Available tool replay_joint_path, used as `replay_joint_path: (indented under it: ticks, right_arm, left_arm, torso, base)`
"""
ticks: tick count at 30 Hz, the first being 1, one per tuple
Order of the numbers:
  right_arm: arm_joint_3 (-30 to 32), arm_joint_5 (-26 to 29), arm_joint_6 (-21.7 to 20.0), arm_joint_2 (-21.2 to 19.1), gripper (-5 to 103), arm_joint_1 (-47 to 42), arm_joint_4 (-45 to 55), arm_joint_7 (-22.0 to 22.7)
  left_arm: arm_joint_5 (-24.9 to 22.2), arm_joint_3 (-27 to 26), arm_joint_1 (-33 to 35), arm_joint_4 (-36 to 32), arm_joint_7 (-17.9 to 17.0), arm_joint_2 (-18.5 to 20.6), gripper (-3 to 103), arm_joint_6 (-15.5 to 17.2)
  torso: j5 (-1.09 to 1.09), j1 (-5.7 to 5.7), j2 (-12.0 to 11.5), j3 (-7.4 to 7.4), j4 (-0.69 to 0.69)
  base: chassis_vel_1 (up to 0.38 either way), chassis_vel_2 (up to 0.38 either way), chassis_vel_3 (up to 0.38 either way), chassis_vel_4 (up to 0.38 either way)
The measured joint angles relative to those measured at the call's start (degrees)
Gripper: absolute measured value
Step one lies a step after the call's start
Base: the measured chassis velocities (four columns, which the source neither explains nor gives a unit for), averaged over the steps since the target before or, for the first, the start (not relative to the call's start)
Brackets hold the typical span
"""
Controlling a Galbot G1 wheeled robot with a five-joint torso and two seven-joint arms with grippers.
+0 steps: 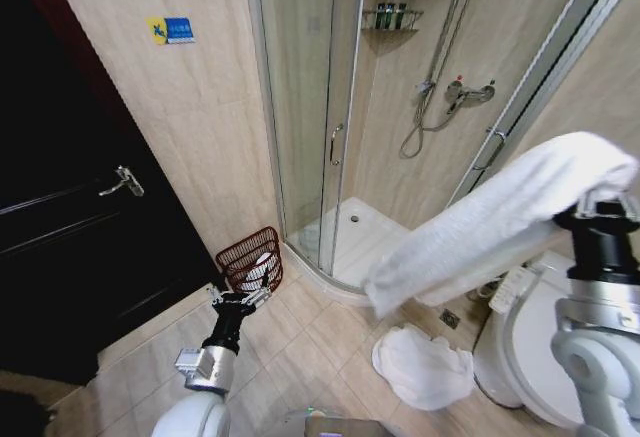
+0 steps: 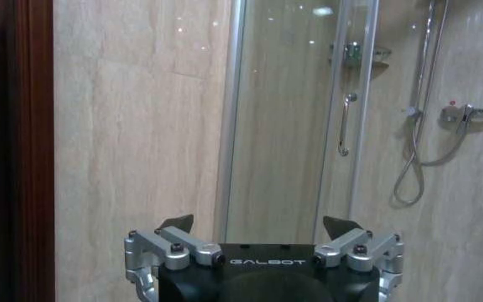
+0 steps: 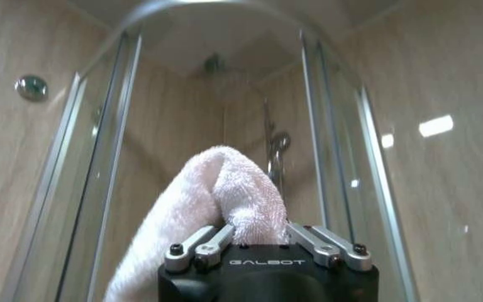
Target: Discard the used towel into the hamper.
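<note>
- The right gripper (image 1: 600, 205) was raised at the 3 o'clock side of the head view, clamped on a white towel (image 1: 490, 227) that draped down toward the centre.
- The right wrist view added what the head view could not: the towel (image 3: 224, 189) bunched between the closed fingers (image 3: 199, 245), rising above the right gripper (image 3: 263, 242) in front of the shower enclosure (image 3: 224, 94).
- The left gripper (image 1: 240, 297) was held low at 7 o'clock in the head view, just beside the hamper (image 1: 250, 260).
- The left wrist view showed the left gripper (image 2: 258, 229) with fingers (image 2: 177, 223) spread apart and nothing between them, facing the tiled wall (image 2: 141, 126).
- The hamper stood on the floor against the wall, between the dark door (image 1: 70, 207) and the shower enclosure (image 1: 320, 107).
- A second white towel (image 1: 425, 367) lay on the floor tiles at 5 o'clock, near the toilet (image 1: 530, 347).
</note>
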Motion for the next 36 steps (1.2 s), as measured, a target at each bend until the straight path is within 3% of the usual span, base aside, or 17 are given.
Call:
replay_joint_path:
  ticks: [6, 12, 18, 36]
  right_arm:
    - [-4.03, -0.12, -2.32, -0.25, 13, 1.95, -0.13, 1.76]
    - [-7.81, -2.94, -1.06, -1.0, 13, 4.72, 0.4, 3.88]
    - [-10.5, -4.59, 1.1, -2.36, 13, 5.7, 0.67, 3.66]
    - [-12.64, -4.34, 0.54, -4.26, 13, 7.22, 1.42, 1.62]
  left_arm:
    - [0.0, 0.0, 0.0, 0.0, 0.0, 0.0, 100, 0.0]
    - [0.0, 0.0, 0.0, 0.0, 0.0, 0.0, 100, 0.0]
    - [0.0, 0.0, 0.0, 0.0, 0.0, 0.0, 100, 0.0]
    - [0.0, 0.0, 0.0, 0.0, 0.0, -0.01, 100, 0.0]
  torso:
    - [0.0, 0.0, 0.0, 0.0, -0.01]
    - [0.0, 0.0, 0.0, 0.0, 0.0]
    - [0.0, 0.0, 0.0, -0.01, 0.0]
    - [0.01, 0.0, -0.01, 0.0, -0.01]
  base:
    - [0.0, 0.0, 0.0, 0.0]
    - [0.0, 0.0, 0.0, 0.0]
    - [0.0, 0.0, 0.0, 0.0]
    - [0.003, 0.002, -0.002, -0.003]
